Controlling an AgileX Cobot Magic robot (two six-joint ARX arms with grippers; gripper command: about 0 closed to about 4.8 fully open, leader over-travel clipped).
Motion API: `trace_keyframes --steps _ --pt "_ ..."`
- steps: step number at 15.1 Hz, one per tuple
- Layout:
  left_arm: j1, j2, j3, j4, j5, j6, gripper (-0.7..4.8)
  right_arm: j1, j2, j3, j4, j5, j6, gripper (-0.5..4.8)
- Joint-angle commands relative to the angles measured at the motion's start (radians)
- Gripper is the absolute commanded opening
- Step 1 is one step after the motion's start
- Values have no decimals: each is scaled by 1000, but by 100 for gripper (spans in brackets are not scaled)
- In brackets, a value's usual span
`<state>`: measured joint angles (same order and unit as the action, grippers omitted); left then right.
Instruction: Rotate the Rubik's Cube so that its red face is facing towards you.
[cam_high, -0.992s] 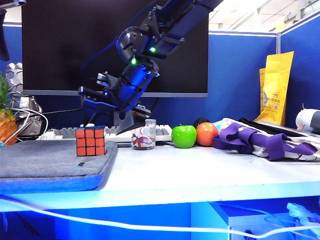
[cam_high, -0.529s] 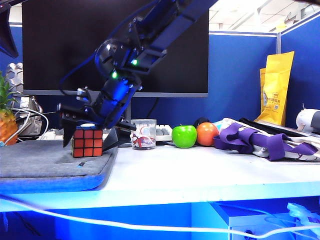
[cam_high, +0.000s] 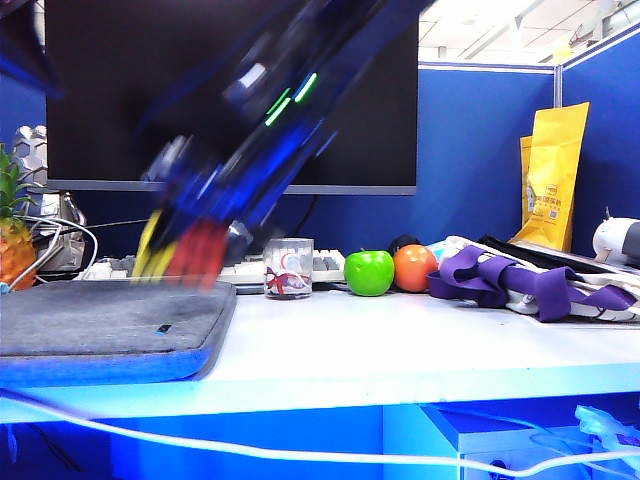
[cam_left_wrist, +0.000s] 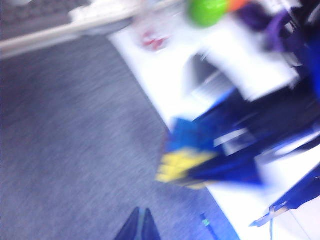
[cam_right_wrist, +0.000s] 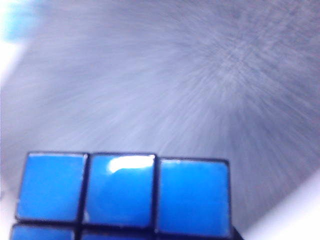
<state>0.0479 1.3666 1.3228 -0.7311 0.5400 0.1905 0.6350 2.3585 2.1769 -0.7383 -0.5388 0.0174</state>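
1. Rubik's Cube (cam_high: 185, 250): in the exterior view a motion-blurred smear of yellow and red at the end of the right arm, over the far edge of the grey pad (cam_high: 100, 320). Whether it touches the pad cannot be told. In the right wrist view its blue face (cam_right_wrist: 122, 192) sits sharp and close to the camera while the pad behind streaks. In the left wrist view it reads as a blur of blue and yellow.
2. Red face (cam_high: 200, 252): a red streak on the right part of the smear in the exterior view; which way it faces cannot be told.
3. Right pincer (cam_high: 190, 235): at the cube, heavily blurred, reaching across to the left part of the exterior view. It appears to carry the cube, its jaws a little over half open around it.
4. Left pincer (cam_left_wrist: 139, 227): only a dark tip shows in the left wrist view, above the grey pad; it is shut.
5. White table (cam_high: 400, 340): carries the pad on its left portion.
6. Also on the table, toward the back: glass cup (cam_high: 288, 268), green apple (cam_high: 369, 272), orange fruit (cam_high: 414, 268), purple-strapped bag (cam_high: 530, 280).
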Motion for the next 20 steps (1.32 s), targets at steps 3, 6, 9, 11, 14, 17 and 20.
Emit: trace_keyframes --steps 3,6,9,11,14,17,20 --pt "1 -2 6 41 307 48 -3 -203 -285 9 -384 -648 -252 -3" --pt "1 -2 6 93 651 90 -3 -251 -368 7 -629 -750 -435 -3" --pt "1 -2 6 162 898 90 -3 -238 -383 7 -632 -903 -434 -3" --pt "1 -2 6 210 997 90 -3 -216 -383 7 -632 -987 -434 -3" --pt "1 -2 6 269 985 90 -3 -183 -383 7 -632 -966 -436 -3" --pt "1 -2 6 275 832 80 -3 -172 -375 6 -626 -506 -440 -3" --pt "1 -2 6 276 590 7 -3 -173 -287 5 -588 -241 -425 -3"
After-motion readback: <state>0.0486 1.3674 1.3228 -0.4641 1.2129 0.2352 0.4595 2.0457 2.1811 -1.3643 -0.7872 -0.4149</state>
